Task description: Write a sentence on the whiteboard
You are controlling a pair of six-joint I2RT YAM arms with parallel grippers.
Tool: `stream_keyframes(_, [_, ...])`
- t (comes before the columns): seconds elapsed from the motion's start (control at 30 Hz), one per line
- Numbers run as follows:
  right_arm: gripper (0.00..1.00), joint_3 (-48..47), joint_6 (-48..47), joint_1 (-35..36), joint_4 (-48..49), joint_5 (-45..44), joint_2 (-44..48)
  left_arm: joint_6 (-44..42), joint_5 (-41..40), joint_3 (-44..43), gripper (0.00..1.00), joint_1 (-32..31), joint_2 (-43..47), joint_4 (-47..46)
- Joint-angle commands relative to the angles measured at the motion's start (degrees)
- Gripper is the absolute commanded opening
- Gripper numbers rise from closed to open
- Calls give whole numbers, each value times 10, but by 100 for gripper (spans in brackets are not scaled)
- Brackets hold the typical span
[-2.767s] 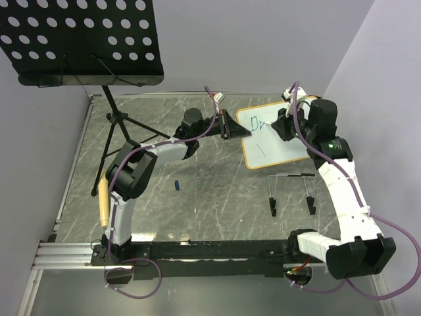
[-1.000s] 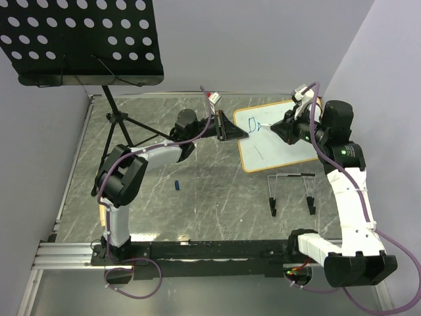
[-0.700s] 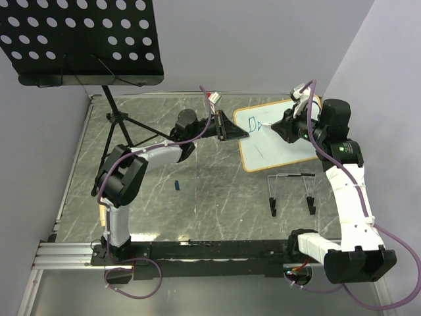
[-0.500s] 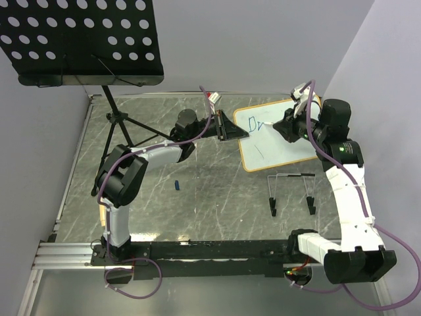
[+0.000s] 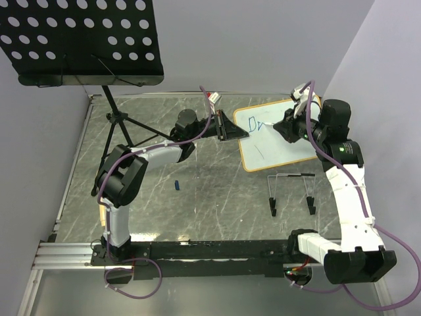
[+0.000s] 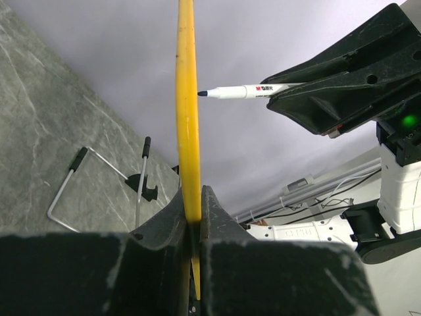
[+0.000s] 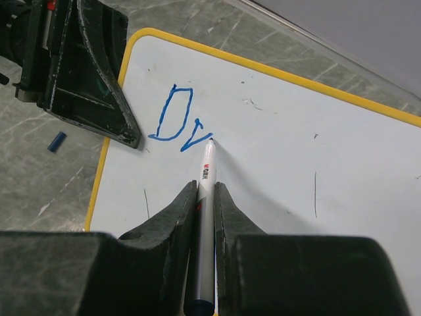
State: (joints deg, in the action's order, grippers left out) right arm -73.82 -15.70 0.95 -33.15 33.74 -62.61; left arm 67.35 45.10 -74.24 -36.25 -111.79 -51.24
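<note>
Marker (image 7: 205,187) further along the sentence (image 7: 185,117), right fingers (image 7: 166,216) clamped on it

arms (image 5: 349,191): white links, black joints | cables (image 5: 159,278): purple | LED (image 6: 410,122): green

Table (image 5: 217,197) is a grey marble-look slab with pale veins. Sitting right on it: the black tripod legs of the music stand (image 5: 118,131) at the far left, a little blue marker cap (image 5: 177,185) near the middle, and a thin wire easel stand (image 5: 291,193) with black feet over on the right.
</note>
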Motion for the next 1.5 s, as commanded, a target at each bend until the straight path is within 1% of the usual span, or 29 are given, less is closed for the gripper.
stream_keyframes(0.0, [0, 5, -2, -2, 6, -12, 12, 14, -14, -28, 1, -4, 38, -75])
stream_keyframes(0.23, [0, 2, -4, -4, 2, -38, 2, 16, -11, -23, 1, -4, 40, -82])
stream_keyframes(0.37, [0, -4, -3, -5, 8, -67, -2, 16, -9, -21, 1, -4, 40, -84])
stream_keyframes(0.5, [0, -18, -1, -7, 10, -72, -11, 19, -5, -17, 1, -3, 40, -88])
stream_keyframes(0.7, [0, -45, 1, -7, 11, -65, -37, 23, 1, -18, 1, -4, 36, -95])
stream_keyframes(0.9, [0, -62, 7, -6, 3, -33, -59, 26, 2, -20, 1, -4, 31, -100])
stream_keyframes(1.07, [0, -53, 2, -2, -5, -2, -60, 23, 2, -25, 1, -4, 27, -95])
stream_keyframes(1.47, [0, -12, -13, 0, -34, -2, -28, 14, -1, -43, 1, 0, 20, -79])
